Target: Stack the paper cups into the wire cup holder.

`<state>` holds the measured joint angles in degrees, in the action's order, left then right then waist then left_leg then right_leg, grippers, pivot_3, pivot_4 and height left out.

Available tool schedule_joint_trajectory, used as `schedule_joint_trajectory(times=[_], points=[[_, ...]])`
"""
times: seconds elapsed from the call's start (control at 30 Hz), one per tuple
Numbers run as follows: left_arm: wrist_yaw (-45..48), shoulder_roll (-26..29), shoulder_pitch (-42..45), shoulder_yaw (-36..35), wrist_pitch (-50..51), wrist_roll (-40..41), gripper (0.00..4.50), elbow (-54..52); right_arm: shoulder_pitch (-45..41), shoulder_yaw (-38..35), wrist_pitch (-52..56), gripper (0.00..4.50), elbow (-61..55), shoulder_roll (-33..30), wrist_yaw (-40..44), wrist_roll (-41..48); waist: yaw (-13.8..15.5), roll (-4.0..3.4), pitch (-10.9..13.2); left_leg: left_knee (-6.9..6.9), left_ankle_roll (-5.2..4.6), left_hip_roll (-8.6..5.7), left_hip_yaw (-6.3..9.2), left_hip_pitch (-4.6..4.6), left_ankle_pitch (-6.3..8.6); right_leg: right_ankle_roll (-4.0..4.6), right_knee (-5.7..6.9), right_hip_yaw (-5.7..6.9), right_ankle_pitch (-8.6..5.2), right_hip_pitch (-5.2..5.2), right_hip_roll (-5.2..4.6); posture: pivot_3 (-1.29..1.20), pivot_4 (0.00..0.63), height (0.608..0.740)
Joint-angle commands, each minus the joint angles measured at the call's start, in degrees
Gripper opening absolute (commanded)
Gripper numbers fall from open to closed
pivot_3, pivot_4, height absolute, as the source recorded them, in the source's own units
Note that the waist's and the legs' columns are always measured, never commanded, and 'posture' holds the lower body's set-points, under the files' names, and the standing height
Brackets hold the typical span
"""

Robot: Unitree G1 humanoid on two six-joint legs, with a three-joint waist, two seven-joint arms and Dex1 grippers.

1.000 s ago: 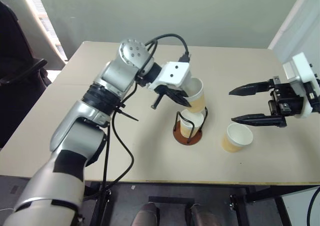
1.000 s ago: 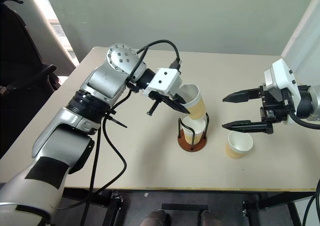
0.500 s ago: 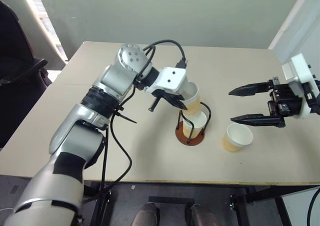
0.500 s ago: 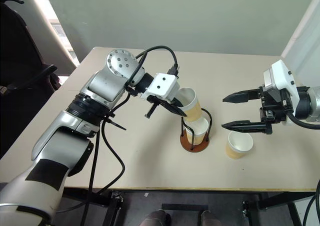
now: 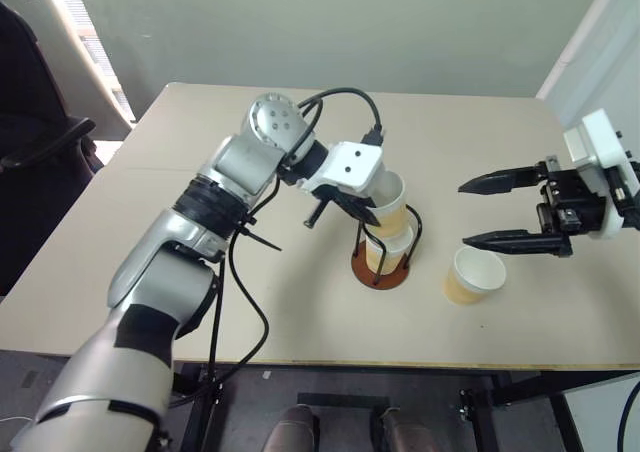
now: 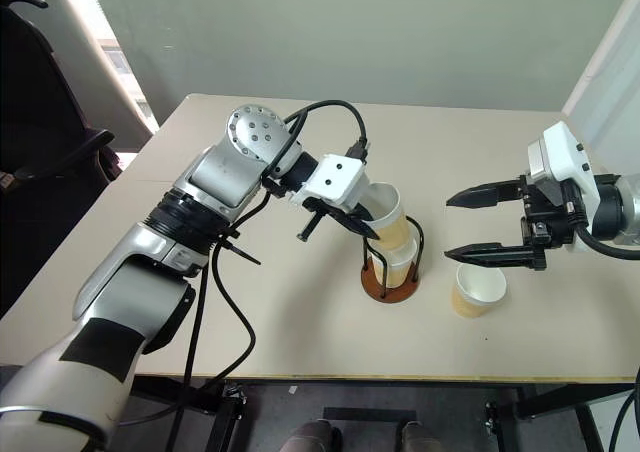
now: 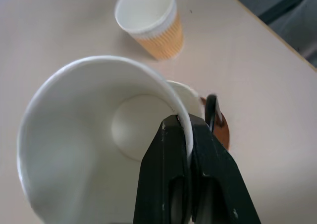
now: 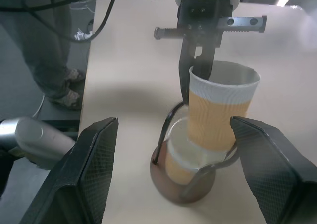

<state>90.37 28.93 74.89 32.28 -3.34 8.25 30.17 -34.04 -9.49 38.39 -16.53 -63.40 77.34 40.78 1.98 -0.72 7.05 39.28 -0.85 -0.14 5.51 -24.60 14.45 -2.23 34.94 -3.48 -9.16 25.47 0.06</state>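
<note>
Nearest the table's front edge stands a loose tan-yellow tapered paper cup with a white inside and rolled rim (image 5: pixel 472 275), upright on the pale beige tabletop (image 5: pixel 300 312), just beside the holder on the robot's right and directly below the right gripper (image 5: pixel 497 211). That gripper's two black fingers are spread wide with nothing between them, hovering level above the loose cup, so the right arm is plainly the nearer one for it. A little further in sits the wire cup holder, a round reddish-brown disc base with thin black wire loops rising from it (image 5: pixel 380 271), and inside it one paper cup (image 5: pixel 388 252) already stands upright. Above that, the left gripper (image 5: pixel 372 209) has its fingers pinched shut on the near wall of a second cup (image 5: pixel 392 205), one finger inside the rim and one outside, as the left wrist view shows. The held cup's base has entered the mouth of the seated cup, but its long axis leans, rim tipped toward the fingers, toward the robot's left. The coming move seems to turn on that lean: the cup probably needs righting over the holder's vertical axis before it drops home.
</note>
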Motion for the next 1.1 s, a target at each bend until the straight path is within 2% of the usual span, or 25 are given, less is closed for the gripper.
schedule_joint_trajectory(times=[0.03,0.47,0.7,0.8,1.1], points=[[2.13,-0.05,0.03,0.41,-1.00,0.33,0.05,-1.64,0.30,-2.06,-0.89,3.76,-1.27,-1.68,0.79,0.41,0.00,0.00,0.00,0.00,0.00,0.00,0.00,0.00,0.00,0.00,0.00,0.00,0.00,0.00,0.00,0.00,0.150,0.740],[2.13,-1.05,-0.02,1.84,-1.61,-0.04,0.05,-1.57,0.13,-1.45,-6.99,3.76,6.24,-4.71,2.98,-5.50,-0.02,0.00,0.00,0.02,-0.01,0.00,-0.01,0.01,0.00,-0.02,0.03,0.00,0.01,-0.01,0.00,0.00,0.150,0.740],[2.09,-1.58,-0.51,1.63,-3.09,-3.26,0.05,-0.35,0.12,-1.53,-7.40,3.76,6.70,-4.86,3.47,-5.82,-0.02,0.00,0.00,0.01,-0.01,0.00,-0.02,0.01,0.00,-0.04,0.02,0.00,0.03,-0.01,0.00,0.00,0.150,0.740],[2.00,-2.03,-0.42,1.21,-2.83,-3.95,0.67,-0.29,0.07,-1.52,-7.15,3.76,6.64,-4.90,3.57,-5.76,-0.02,0.00,0.00,0.03,-0.01,0.00,-0.02,0.01,0.00,-0.04,0.02,-0.01,0.03,-0.02,0.00,0.00,0.150,0.740],[-0.70,-5.60,3.44,-4.80,1.30,-3.82,3.85,4.15,-0.21,-0.56,-6.89,3.76,6.94,-4.96,3.65,-6.45,-0.02,0.00,0.00,0.09,-0.03,0.00,-0.03,0.01,0.02,-0.07,0.02,0.00,0.04,-0.05,0.00,0.00,0.150,0.740]])
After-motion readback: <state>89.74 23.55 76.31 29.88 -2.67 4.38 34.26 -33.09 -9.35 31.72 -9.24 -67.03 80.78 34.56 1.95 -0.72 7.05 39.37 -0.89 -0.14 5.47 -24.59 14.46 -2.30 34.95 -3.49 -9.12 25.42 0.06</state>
